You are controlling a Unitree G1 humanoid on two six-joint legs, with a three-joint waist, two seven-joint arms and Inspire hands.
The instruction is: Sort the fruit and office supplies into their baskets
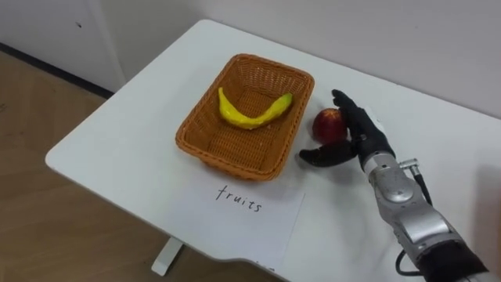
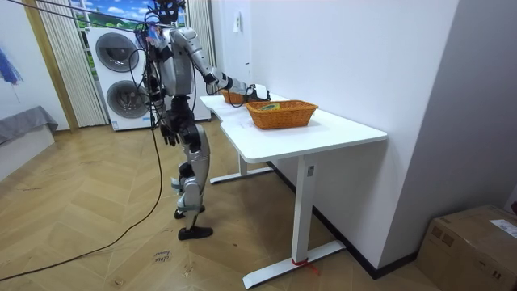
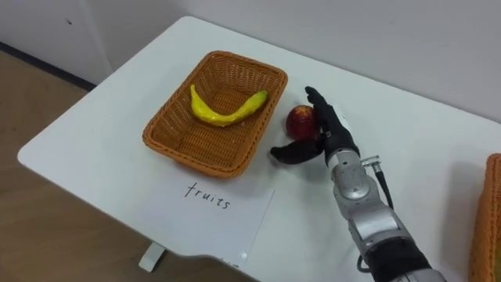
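R hand (image 3: pixel 329 141) just right of basket (image 3: pixel 156 133): released, thumb and fingers either side of apple (image 3: pixel 300 120) on table (image 3: pixel 94 149), not clamped. Banana (image 3: pixel 223 110) inside basket. Apple likely firm, smooth, light, apt to roll; grip across widest part. L hand (image 2: pixel 169 134): open.

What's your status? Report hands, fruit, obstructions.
Right hand open around apple beside fruit basket. Banana already in. Left hand at side. Nothing between apple and basket.

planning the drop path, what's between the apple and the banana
Only the basket's woven side wall: the apple sits on the table just outside it, the banana inside. Both eye views show this.
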